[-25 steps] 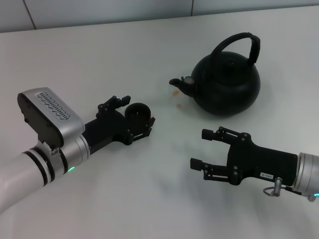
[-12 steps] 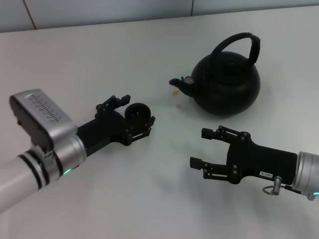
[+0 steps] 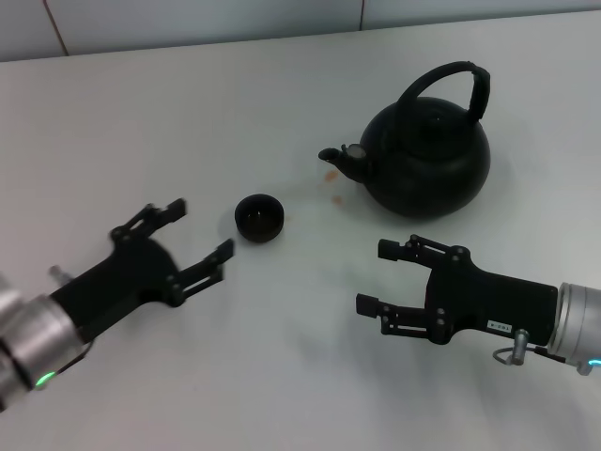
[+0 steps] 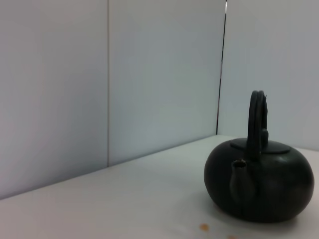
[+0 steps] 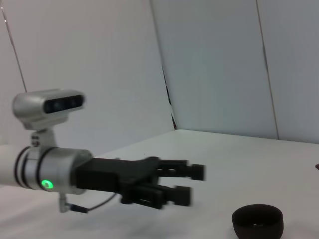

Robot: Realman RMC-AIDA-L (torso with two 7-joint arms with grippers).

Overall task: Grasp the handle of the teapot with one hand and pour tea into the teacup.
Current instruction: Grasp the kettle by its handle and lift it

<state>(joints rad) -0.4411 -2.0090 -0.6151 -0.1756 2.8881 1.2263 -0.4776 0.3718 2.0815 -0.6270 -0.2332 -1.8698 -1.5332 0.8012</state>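
teacup (image 3: 258, 217) upright, lidded teapot (image 3: 427, 160) near

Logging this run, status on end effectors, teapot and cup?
Left end effector open, clear of teacup. Right end effector open, short of teapot; handle ungrasped. Path clear.

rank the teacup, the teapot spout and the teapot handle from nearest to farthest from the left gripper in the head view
From the left gripper:
1. teacup, just ahead of its open fingers.
2. spout, farther toward the right.
3. handle, over the teapot, far right.
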